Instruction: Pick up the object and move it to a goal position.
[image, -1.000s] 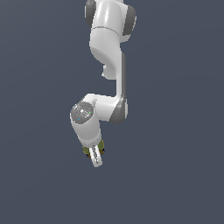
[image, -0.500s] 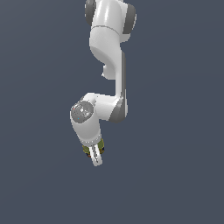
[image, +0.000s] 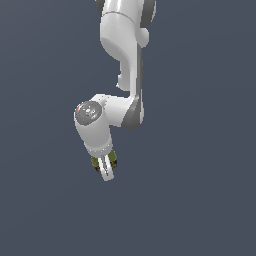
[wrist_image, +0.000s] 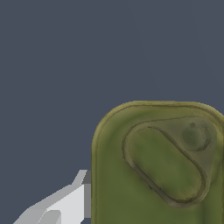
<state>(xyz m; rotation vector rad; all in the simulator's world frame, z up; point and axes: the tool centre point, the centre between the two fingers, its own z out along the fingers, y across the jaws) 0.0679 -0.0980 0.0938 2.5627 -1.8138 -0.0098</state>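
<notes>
Can in white hand

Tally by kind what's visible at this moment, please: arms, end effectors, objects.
Robot arm: 1
End effector: 1
Olive-topped can: 1, between the fingers
Total: 3

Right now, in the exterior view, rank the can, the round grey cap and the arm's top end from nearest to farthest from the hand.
1. Can: between the fingers of the hand, with olive edges showing on either side.
2. Round grey cap: above the hand, toward the exterior view's left.
3. Arm's top end: at the picture's upper edge, farthest.
</notes>
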